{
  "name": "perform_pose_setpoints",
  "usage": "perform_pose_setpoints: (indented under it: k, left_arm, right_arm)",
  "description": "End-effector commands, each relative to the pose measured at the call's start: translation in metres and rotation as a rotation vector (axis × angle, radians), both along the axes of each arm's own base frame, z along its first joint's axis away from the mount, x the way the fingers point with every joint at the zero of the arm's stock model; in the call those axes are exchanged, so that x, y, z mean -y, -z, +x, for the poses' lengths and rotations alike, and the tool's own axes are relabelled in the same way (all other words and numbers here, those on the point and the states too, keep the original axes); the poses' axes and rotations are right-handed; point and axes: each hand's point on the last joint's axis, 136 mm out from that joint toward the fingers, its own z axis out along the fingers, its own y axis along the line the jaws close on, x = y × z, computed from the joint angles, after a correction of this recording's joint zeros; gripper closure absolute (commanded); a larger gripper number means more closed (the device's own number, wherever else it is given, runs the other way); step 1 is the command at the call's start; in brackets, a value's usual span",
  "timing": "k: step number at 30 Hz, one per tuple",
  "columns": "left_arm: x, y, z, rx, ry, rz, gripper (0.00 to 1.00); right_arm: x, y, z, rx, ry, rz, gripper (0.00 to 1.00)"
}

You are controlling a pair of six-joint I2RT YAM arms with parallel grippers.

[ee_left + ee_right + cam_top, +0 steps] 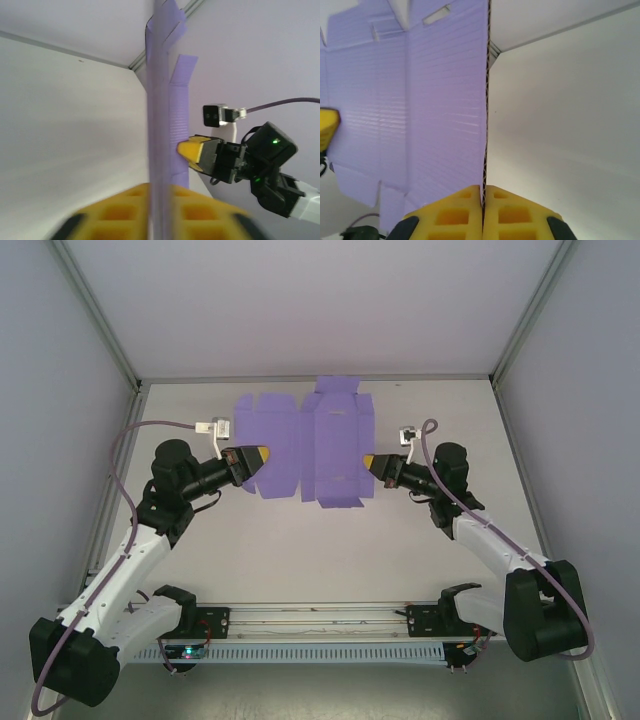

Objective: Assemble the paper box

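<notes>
Top external sits high behind both bases, looking down on the whole table [420, 540] from far off. Left wrist looks out past the left gripper [159, 192], edge-on along the paper box [159, 125], towards the right gripper [186, 149]. Right wrist is close and faces back the other way. All three share the paper box.

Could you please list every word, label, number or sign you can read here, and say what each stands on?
None: no readable text anywhere.
The lavender-purple corrugated card sheet is blank, and the right gripper's yellow fingers and the white table carry no markings.
</notes>
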Motion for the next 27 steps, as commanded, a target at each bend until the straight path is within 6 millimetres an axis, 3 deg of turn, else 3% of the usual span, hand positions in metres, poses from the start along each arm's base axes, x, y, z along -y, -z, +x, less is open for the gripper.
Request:
perform_pose_setpoints:
  k: [1, 5, 7, 12, 14, 17, 23, 27]
  left_arm:
    - [-0.015, 0.023, 0.005, -0.055, -0.109, 0.107, 0.03]
    - [-0.070, 0.078, 0.011, -0.217, -0.405, 0.328, 0.00]
    - [-0.089, 0.096, 0.006, -0.265, -0.489, 0.408, 0.00]
    - [-0.110, 0.109, -0.006, -0.308, -0.560, 0.497, 0.00]
    - [-0.107, 0.105, -0.007, -0.300, -0.543, 0.484, 0.00]
    - [-0.093, 0.096, -0.003, -0.273, -0.484, 0.437, 0.00]
    - [-0.059, 0.085, 0.011, -0.268, -0.341, 0.331, 0.00]
    - [-0.040, 0.078, 0.028, -0.281, -0.267, 0.280, 0.00]
  right_arm:
    - [0.000, -0.008, 0.002, 0.088, -0.014, -0.095, 1.00]
    - [0.004, 0.031, 0.001, 0.040, -0.014, -0.310, 1.00]
    - [0.002, 0.048, -0.002, 0.014, -0.044, -0.375, 1.00]
    - [0.003, 0.095, 0.001, 0.007, -0.067, -0.668, 1.00]
    - [0.010, 0.110, 0.007, 0.052, -0.056, -0.860, 1.00]
    - [0.012, 0.117, 0.021, 0.169, -0.058, -1.074, 1.00]
    - [-0.005, 0.116, 0.042, 0.506, -0.060, -1.396, 1.00]
    - [-0.024, 0.129, 0.039, 0.730, -0.156, -1.572, 1.00]
